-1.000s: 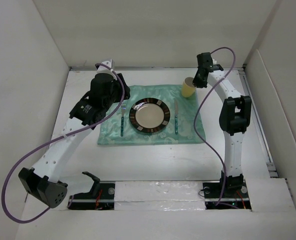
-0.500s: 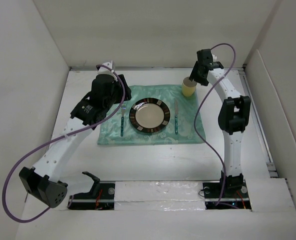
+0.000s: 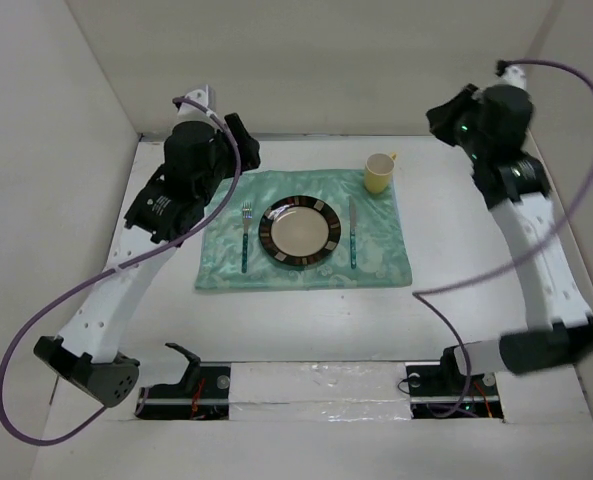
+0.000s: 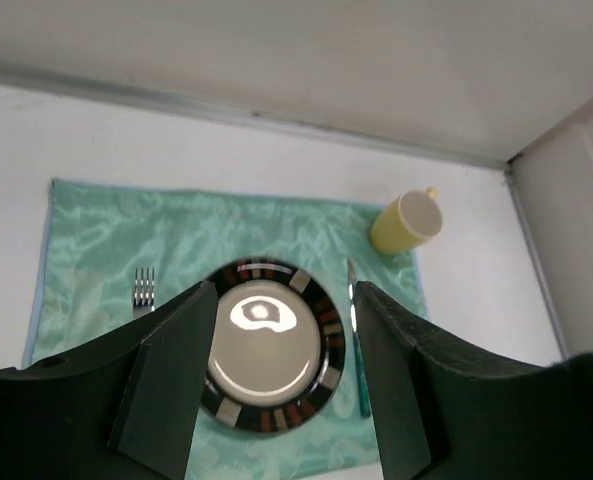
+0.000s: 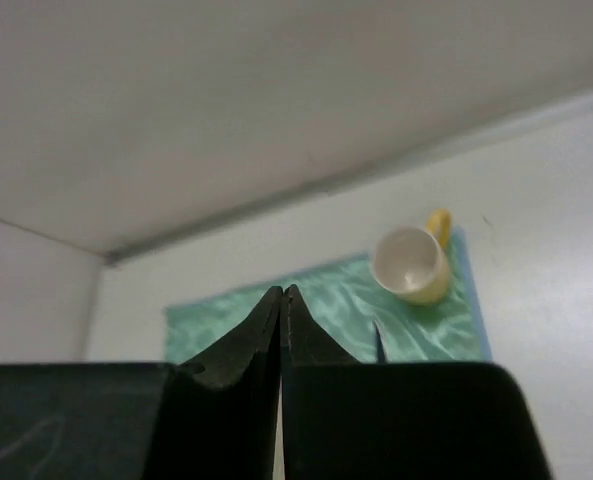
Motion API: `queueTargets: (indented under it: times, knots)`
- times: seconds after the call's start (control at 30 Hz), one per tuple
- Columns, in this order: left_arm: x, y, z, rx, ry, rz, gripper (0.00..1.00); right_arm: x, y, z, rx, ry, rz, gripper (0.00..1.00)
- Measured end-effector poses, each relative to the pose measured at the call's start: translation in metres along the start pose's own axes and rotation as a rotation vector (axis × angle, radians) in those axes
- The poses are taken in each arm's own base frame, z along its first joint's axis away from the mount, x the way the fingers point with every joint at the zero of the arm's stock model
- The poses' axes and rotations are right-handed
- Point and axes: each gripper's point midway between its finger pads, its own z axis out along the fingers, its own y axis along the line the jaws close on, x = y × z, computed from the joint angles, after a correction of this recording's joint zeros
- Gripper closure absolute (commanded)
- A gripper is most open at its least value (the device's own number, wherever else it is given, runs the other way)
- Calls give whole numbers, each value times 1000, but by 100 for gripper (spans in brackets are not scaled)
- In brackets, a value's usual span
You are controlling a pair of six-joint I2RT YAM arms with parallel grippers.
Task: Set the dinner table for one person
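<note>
The left gripper point(image 4: 281, 300) hangs over the far left part of the dinner table point(image 3: 456, 300). Its 2 fingers point(image 4: 176, 380) are spread wide, with nothing between them and touching nothing. In its wrist view the plate point(image 4: 266, 345) shows through the gap.

The right gripper point(image 5: 281, 292) is raised near the table's far right corner. Its 2 fingers point(image 5: 236, 370) are pressed together tip to tip, holding nothing and clear of every item.

A mint-green placemat point(image 3: 376, 265) lies flat at the middle of the white table. A round plate with a dark banded rim sits at the placemat's centre. A fork point(image 3: 246, 240) with a teal handle lies just beside the plate's left side, tines toward the far edge. A knife point(image 3: 353, 240) with a teal handle lies just beside its right side. A yellow mug point(image 3: 379, 173) stands upright on the placemat's far right corner, apart from both grippers.
</note>
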Motion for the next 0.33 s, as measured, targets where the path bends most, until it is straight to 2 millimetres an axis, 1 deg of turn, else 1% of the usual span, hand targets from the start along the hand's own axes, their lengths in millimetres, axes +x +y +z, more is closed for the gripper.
queueTargets:
  times: [0.03,0.07,0.1,0.13,0.17,0.2,0.23,0.27,0.3,0.33]
  knots:
    - [-13,-3,-4,1,-32,-5,42,-21,12,-36,-62,-83,21,85]
    - [-26,-5,-8,3,-69,-11,39,-43,22,-71,-126,-177,44,75]
    - [-39,-6,-14,2,-108,-18,38,-63,30,-109,-184,-273,66,70]
    - [-51,-6,-20,-3,-149,-25,36,-78,34,-140,-226,-350,85,66]
    - [-63,-5,-28,-8,-189,-33,35,-94,35,-171,-254,-432,103,58]
    - [-72,-2,-36,-15,-225,-39,35,-109,35,-198,-277,-508,118,54]
    - [-81,0,-45,-19,-261,-46,35,-119,33,-219,-290,-569,131,50]
    - [-89,2,-54,-21,-298,-52,35,-126,31,-232,-291,-613,139,45]
    - [-96,5,-63,-22,-330,-58,35,-129,27,-236,-283,-631,143,44]
    - [-101,7,-71,-24,-357,-64,32,-129,24,-233,-269,-630,143,43]
